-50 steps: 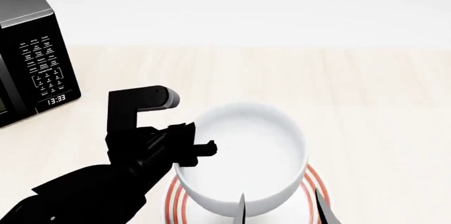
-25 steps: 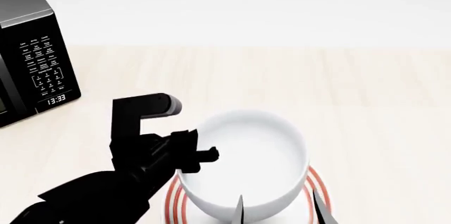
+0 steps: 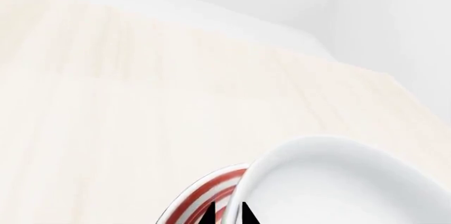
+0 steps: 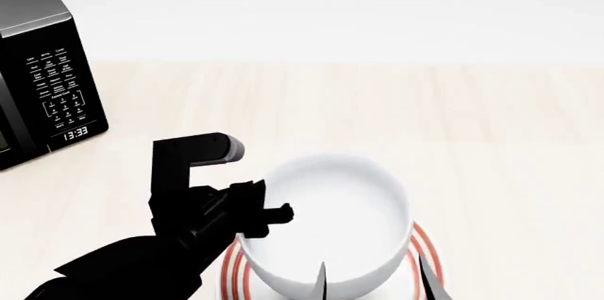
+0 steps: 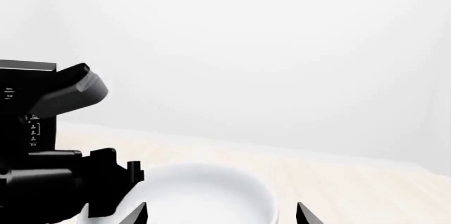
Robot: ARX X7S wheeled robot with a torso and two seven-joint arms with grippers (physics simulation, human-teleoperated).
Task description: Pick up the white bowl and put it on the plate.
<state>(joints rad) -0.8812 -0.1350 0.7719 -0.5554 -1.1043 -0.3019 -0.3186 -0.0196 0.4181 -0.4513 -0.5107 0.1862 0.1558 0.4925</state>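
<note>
The white bowl (image 4: 330,218) hangs low over the red-ringed plate (image 4: 424,249), covering most of it; whether they touch cannot be told. My left gripper (image 4: 271,215) is shut on the bowl's left rim. In the left wrist view the gripper (image 3: 227,216) has one fingertip on each side of the bowl (image 3: 345,182) rim, with the plate (image 3: 200,195) just beyond. My right gripper (image 4: 375,282) stands open at the near edge, with nothing between its fingertips. In the right wrist view that gripper (image 5: 222,216) faces the bowl (image 5: 204,192).
A black microwave (image 4: 42,66) stands at the far left of the pale wooden table (image 4: 491,137), its clock reading 13:33. A white wall runs along the back. The left arm (image 5: 63,182) fills the left of the right wrist view.
My left gripper and the bowl have sunk steadily toward the plate, and a little nearer to me. The right gripper has kept its place, open.
</note>
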